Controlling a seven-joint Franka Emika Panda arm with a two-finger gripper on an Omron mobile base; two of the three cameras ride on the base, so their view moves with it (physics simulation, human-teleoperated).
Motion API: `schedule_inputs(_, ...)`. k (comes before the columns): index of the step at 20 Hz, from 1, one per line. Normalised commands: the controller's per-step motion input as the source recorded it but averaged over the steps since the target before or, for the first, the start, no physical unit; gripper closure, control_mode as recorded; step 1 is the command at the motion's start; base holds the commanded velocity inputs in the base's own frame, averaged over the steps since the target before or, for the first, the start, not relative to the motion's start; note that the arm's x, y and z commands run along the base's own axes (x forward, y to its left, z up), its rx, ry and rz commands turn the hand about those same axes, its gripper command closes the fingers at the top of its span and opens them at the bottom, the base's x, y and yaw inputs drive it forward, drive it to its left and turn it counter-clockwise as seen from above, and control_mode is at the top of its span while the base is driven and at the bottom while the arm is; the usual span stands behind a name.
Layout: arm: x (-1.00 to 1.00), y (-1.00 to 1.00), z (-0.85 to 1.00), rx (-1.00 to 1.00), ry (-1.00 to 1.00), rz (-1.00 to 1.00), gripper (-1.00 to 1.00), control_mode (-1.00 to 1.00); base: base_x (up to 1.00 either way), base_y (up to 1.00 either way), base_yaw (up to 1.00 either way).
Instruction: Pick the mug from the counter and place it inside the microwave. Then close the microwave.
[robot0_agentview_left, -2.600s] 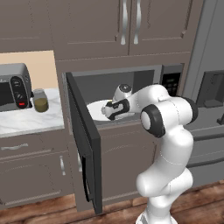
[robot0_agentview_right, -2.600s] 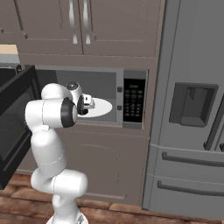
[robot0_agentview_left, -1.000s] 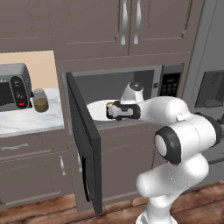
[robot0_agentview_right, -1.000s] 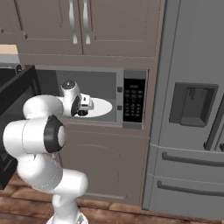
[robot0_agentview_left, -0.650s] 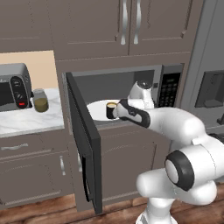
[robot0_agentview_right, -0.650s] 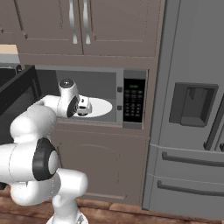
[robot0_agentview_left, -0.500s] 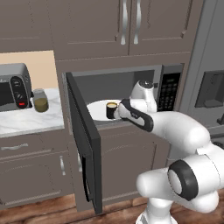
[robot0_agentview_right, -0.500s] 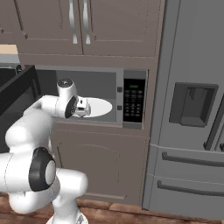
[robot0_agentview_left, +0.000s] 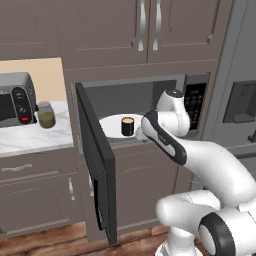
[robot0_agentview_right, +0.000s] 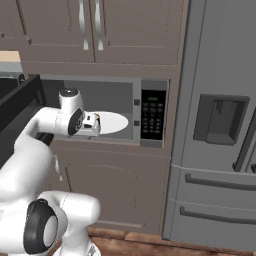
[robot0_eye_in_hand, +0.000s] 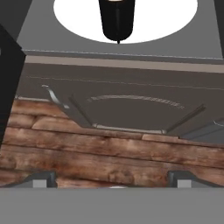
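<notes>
Black and cylindrical, the mug stands upright on the white turntable plate inside the microwave, at the centre of the left base view. In the hand view we find the same mug at the top centre of the frame, on the plate, with nothing touching it.

We note the microwave door swung wide open toward the lower left of the left base view. The keypad panel sits at the centre of the right base view, right of the cavity.

The end effector is empty, its two finger tips spread far apart at the bottom corners of the hand view, well below the mug and clear of it. In the right base view the end effector appears at the left centre, in front of the microwave opening.

On the marble surface at the left of the left base view, we record a silver toaster oven and, just beside it, an olive-yellow jar.
</notes>
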Motion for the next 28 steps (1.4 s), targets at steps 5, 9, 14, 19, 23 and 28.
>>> schedule_inputs(5, -0.56, -0.07, 0.03, 0.0, -0.01, 0.0, -1.0, -1.0, 0.0, 0.0, 0.0)
schedule_inputs(9, -0.64, -0.11, 0.0, 0.0, -0.09, 0.0, -1.0, -1.0, 0.0, 0.0, 0.0)
schedule_inputs(14, -0.92, -0.02, 0.14, 0.0, -0.11, 0.0, -1.0, -1.0, 0.0, 0.0, 0.0)
schedule_inputs(19, -0.9, 0.0, 0.3, 0.0, -0.06, 0.0, -1.0, -1.0, 0.0, 0.0, 0.0)
schedule_inputs(23, -0.8, 0.0, 0.39, 0.0, -0.02, 0.0, -1.0, -1.0, 0.0, 0.0, 0.0)
schedule_inputs(28, -0.76, 0.0, 0.44, 0.0, 0.0, 0.0, -1.0, -1.0, 0.0, 0.0, 0.0)
